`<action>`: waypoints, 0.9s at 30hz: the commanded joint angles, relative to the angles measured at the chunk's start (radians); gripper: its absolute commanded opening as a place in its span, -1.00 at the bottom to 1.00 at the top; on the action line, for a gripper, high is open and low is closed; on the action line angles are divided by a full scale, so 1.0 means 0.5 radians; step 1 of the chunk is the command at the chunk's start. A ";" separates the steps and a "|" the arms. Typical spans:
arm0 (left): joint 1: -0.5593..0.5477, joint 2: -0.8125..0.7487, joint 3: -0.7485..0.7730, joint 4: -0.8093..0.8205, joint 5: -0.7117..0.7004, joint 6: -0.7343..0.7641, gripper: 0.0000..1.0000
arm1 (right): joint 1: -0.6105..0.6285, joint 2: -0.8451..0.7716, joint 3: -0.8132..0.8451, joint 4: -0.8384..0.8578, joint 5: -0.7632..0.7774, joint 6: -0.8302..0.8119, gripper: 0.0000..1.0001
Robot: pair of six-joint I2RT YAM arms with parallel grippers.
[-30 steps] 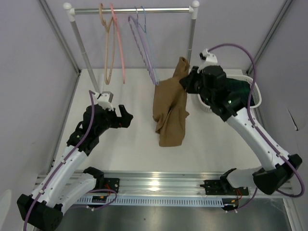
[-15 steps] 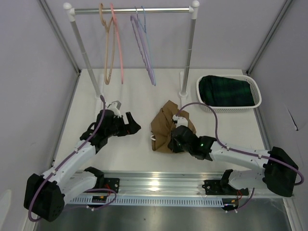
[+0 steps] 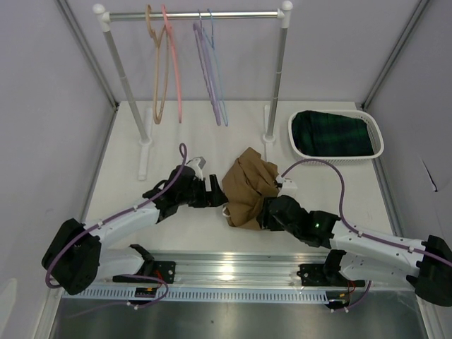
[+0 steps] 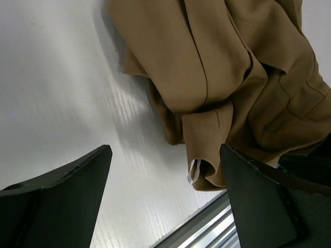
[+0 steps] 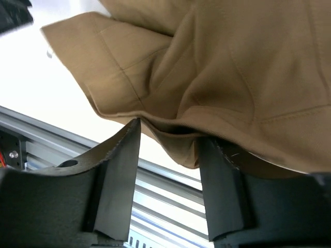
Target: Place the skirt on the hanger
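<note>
The tan-brown skirt (image 3: 248, 187) lies crumpled on the white table, near its front edge. The pale lavender-blue hanger (image 3: 217, 74) hangs empty on the rack's rod, far behind it. My left gripper (image 3: 215, 200) is low at the skirt's left edge; in the left wrist view this gripper (image 4: 165, 155) is open, a hem corner of the skirt (image 4: 222, 67) with a white loop just inside its right finger. My right gripper (image 3: 265, 215) sits at the skirt's near right edge. The right wrist view shows the gripper (image 5: 169, 137) open, a fold of the skirt (image 5: 217, 67) sagging loosely between its fingertips.
A clothes rack (image 3: 194, 14) stands at the back with tan and pink hangers (image 3: 166, 63) and a scalloped lavender hanger (image 3: 205, 70). A white basket (image 3: 339, 159) holding dark green plaid cloth (image 3: 332, 134) sits back right. A metal rail (image 3: 233, 265) runs along the table's near edge.
My right arm brought the skirt down from beside the rack to the table, then opened its jaws. My left gripper moved right, up to the skirt's left edge.
</note>
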 commanded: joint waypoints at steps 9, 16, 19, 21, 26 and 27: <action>-0.102 0.030 -0.050 0.257 0.145 0.038 0.77 | 0.009 -0.153 0.220 -0.450 0.247 0.130 0.27; -0.200 0.147 0.011 0.303 0.234 0.081 0.75 | 0.012 -0.221 0.187 -0.554 0.293 0.207 0.29; -0.231 0.227 0.039 0.306 0.243 0.084 0.68 | 0.009 -0.190 0.172 -0.542 0.293 0.213 0.29; -0.240 0.257 0.048 0.331 0.258 0.063 0.57 | 0.009 -0.160 0.171 -0.533 0.290 0.213 0.28; -0.265 0.337 0.094 0.414 0.326 0.011 0.04 | 0.009 -0.126 0.184 -0.579 0.336 0.225 0.30; -0.268 0.343 0.106 0.417 0.329 0.004 -0.32 | -0.001 -0.120 0.184 -0.588 0.339 0.228 0.30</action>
